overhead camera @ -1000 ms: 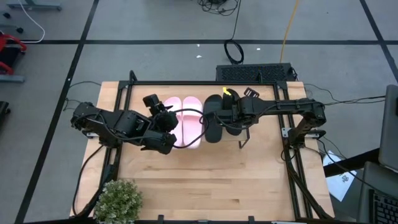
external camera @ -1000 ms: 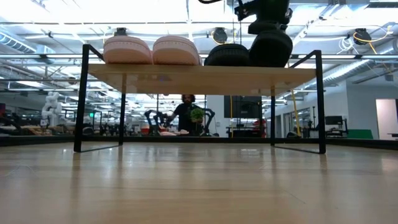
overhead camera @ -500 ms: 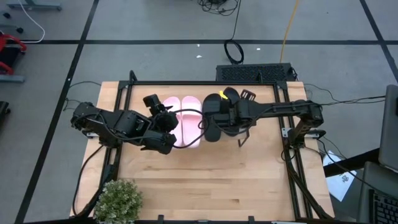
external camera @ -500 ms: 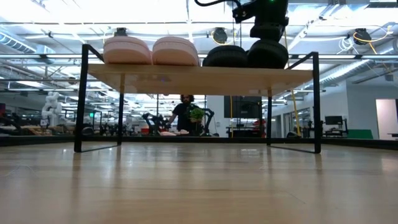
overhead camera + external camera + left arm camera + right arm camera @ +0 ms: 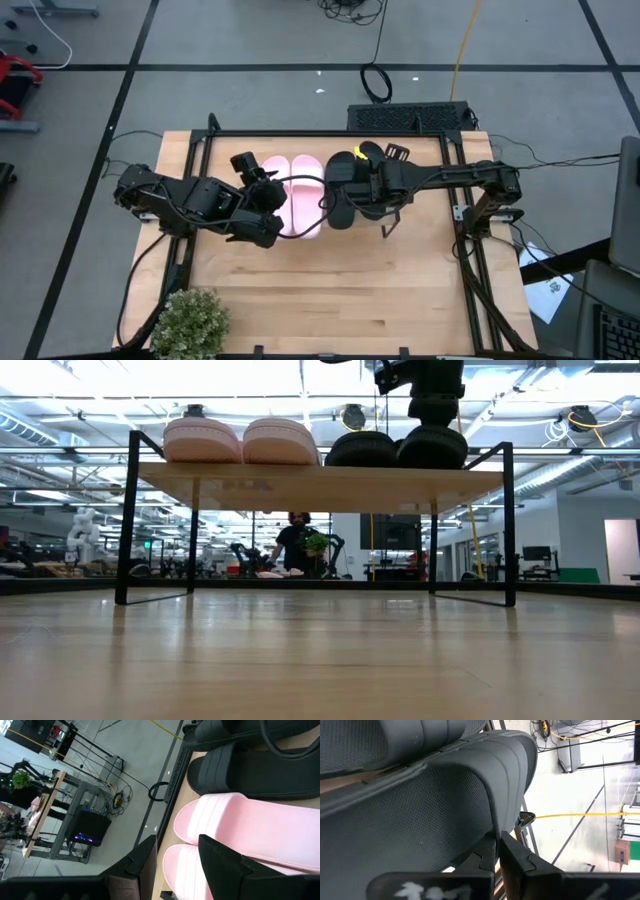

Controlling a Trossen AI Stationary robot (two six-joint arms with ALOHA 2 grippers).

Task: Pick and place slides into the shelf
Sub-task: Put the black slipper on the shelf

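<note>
**Setting the fourth sandal on the rack, right gripper clamped on its strap**

Resting on the shelf (image 5: pixel 320 473) are all four slides, side by side: two pink sandals (image 5: pixel 300 195) toward the left arm's side, two black ones toward the right arm's.

Right gripper (image 5: pixel 496 851): fingers pinched onto the edge of the wide strap of the outer black sandal (image 5: pixel 415 815). Low view shows that sandal (image 5: pixel 432 447) sitting on the board directly beneath the gripper, touching the inner black sandal (image 5: pixel 362 449) beside it. High view puts the right gripper (image 5: pixel 372 180) over the black pair.

Left gripper (image 5: pixel 175 857): fingers spread apart, holding nothing. The nearer pink sandal (image 5: pixel 250 827) lies just ahead of and under the fingertips; the inner black sandal (image 5: pixel 245 772) lies beyond it. High view shows the left gripper (image 5: pixel 268 195) hovering at the pink pair's outer edge.
</note>
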